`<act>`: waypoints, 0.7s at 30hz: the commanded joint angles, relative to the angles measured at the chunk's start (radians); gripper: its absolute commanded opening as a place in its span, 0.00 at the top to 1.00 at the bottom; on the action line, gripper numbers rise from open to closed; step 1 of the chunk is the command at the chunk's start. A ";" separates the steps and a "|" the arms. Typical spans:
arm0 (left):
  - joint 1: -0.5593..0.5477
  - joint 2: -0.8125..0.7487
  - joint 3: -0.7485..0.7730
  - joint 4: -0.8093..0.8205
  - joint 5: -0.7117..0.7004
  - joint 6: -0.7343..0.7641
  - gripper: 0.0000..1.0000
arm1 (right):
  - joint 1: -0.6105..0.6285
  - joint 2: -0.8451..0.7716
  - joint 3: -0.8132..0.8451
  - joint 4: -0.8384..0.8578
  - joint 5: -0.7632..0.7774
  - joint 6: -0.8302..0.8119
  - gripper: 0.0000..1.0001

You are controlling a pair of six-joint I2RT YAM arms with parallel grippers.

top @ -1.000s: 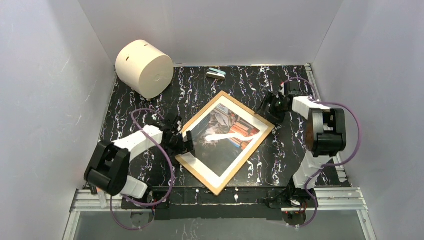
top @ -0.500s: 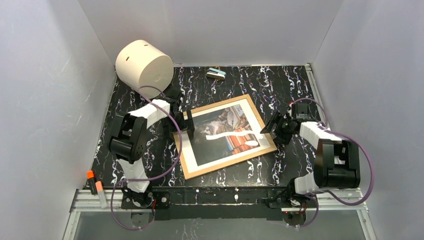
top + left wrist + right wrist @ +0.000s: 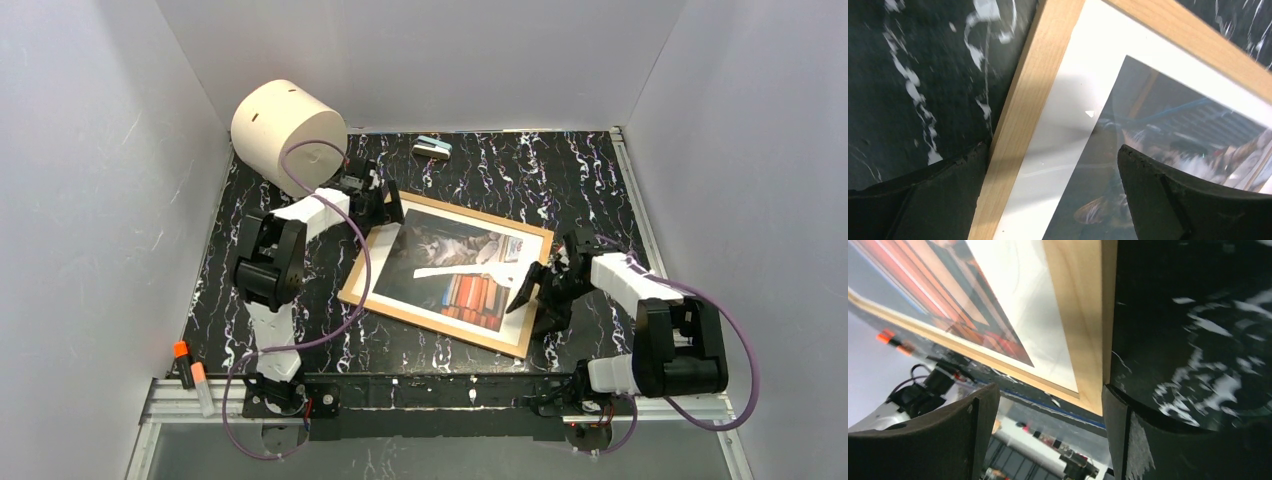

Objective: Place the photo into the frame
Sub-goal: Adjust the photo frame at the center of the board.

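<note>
**Both grippers open at opposite corners of the frame.** My left gripper (image 3: 385, 213) stands wide open over the far-left corner of the frame (image 3: 447, 330). One finger (image 3: 923, 200) is on the tabletop (image 3: 590, 180) side of the light wood edge, and the other (image 3: 1188, 200) is above the glazed front. My right gripper (image 3: 533, 305) is likewise spread at the near-right corner, with the wood edge passing between its two fingers (image 3: 1148, 435). Neither pair is closed on anything. I cannot tell from the wrist views whether any pad actually touches the wood.

The frame lies askew on the black marbled tabletop. The photo (image 3: 455, 275) of the cat on orange, red and blue books sits inside it behind the glazing, bordered by a white mat (image 3: 368, 278). A bright streak of glare crosses the glass and blots part of the print. Each wrist camera catches only one corner of the frame, with the rest cut off.

A cream cylinder (image 3: 288, 135) lies on its side at the tabletop's far-left corner, close behind my left arm. A small grey-and-white object (image 3: 432, 148), too small to identify, rests near the far edge. Two orange-capped markers (image 3: 190, 372) sit on the rail at the near left.
</note>
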 commanded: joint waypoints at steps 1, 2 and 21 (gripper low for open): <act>-0.066 -0.106 -0.101 -0.184 0.051 0.018 0.02 | 0.001 -0.082 0.194 -0.150 0.176 0.046 0.17; -0.066 -0.144 -0.121 -0.201 0.008 0.025 0.02 | 0.002 -0.098 0.229 -0.151 0.227 0.058 0.16; -0.145 -0.718 -0.609 -0.386 0.104 -0.160 0.02 | 0.002 0.469 0.803 0.230 0.132 0.003 0.16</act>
